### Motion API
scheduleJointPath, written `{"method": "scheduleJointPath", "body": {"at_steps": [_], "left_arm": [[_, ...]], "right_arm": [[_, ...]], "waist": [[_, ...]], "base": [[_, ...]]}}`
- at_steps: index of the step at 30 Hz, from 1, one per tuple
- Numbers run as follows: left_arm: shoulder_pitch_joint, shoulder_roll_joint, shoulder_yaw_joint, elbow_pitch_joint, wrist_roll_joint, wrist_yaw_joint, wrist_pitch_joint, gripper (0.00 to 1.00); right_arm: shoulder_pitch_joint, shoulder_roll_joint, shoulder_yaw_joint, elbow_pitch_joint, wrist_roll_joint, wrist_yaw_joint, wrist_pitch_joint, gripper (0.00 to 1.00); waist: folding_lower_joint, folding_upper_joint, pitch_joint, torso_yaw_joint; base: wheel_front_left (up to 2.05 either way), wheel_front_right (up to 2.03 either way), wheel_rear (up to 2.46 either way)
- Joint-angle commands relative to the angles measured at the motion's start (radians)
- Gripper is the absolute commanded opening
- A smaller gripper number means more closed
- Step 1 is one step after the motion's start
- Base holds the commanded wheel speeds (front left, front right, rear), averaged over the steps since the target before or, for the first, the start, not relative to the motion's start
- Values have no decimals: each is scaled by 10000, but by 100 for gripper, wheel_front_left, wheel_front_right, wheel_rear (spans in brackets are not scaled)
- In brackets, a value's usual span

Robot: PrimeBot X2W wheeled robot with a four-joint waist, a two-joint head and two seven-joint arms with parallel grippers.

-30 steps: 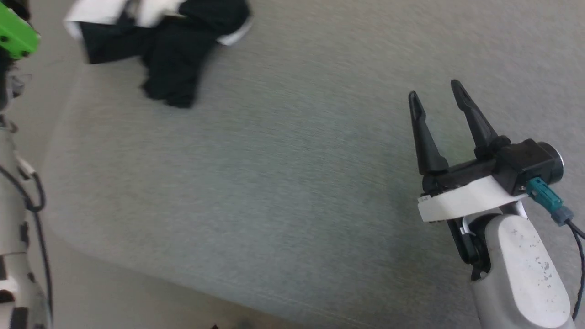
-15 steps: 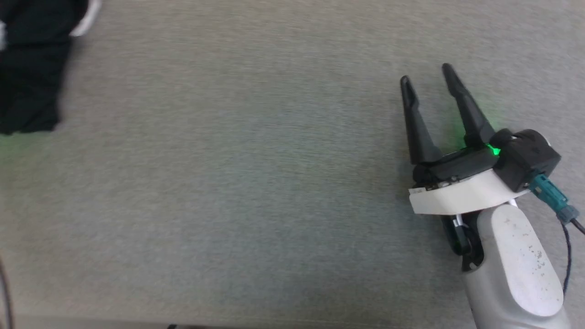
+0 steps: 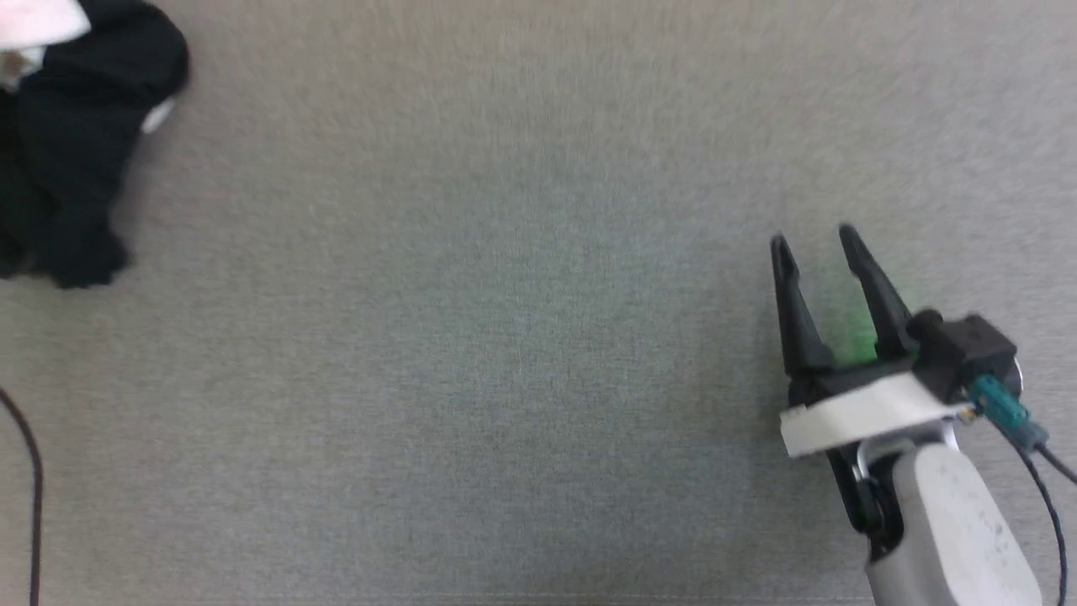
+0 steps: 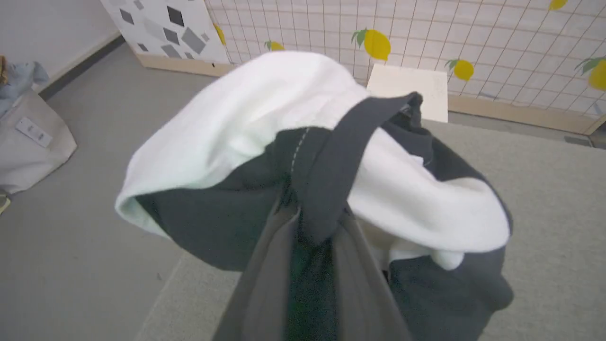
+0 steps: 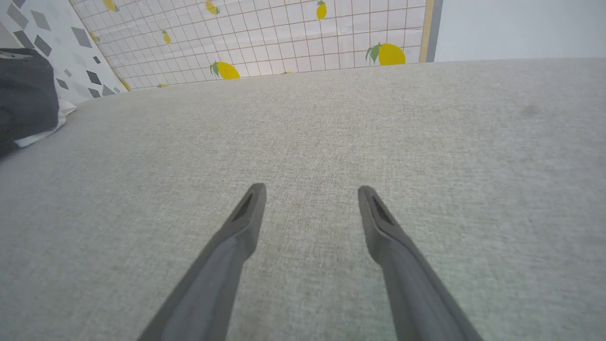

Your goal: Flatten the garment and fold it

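The garment [image 3: 76,168] is a crumpled bunch of black and white cloth lying at the far left of the grey surface in the head view. In the left wrist view the garment [image 4: 265,123] hangs bunched over my left gripper [image 4: 310,218], which is shut on a black fold, its fingertips buried in the cloth. My right gripper [image 3: 814,238] hovers low over the bare surface at the lower right, open and holding nothing. In the right wrist view my right gripper [image 5: 311,190] stands apart over the weave, with a corner of the garment [image 5: 23,104] at the far left.
A wide grey fabric surface [image 3: 505,337] stretches between the garment and my right gripper. Beyond its edge stand a white box [image 4: 409,90], a lemon-patterned wall [image 5: 303,38] and a pale bag [image 4: 28,142] on the floor. A dark cable [image 3: 29,471] runs down the left edge.
The head camera has swung, so the whole picture has shifted. The garment now sits at the left edge instead of the top. My right gripper stays open and shows lower in the picture.
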Motion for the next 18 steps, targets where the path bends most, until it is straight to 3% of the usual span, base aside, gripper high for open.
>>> {"method": "scheduleJointPath", "body": {"at_steps": [1, 5, 9, 18], "left_arm": [[-473, 52, -127, -63, 336, -106, -740, 0], [-1303, -214, -799, -41, 872, -470, -2082, 0], [-2146, -747, -1482, -33, 1110, -792, -2769, 0], [-3454, -3057, -2818, 440, 614, -1411, -3491, 0]], "right_arm": [[199, -3, -99, 16, 17, -15, -20, 100], [650, -3, -345, 58, -16, -15, -21, 100], [974, -3, -536, 60, 7, -15, -19, 100], [1318, -3, -724, -51, 64, -15, 97, 100]], "waist": [[-1, -1, -2193, 714], [-1, -1, -3076, 672], [-1, -1, -3652, 473], [-1, -1, -4304, -376]], "base": [[0, 0, 0], [0, 0, 0], [0, 0, 0], [0, 0, 0]]}}
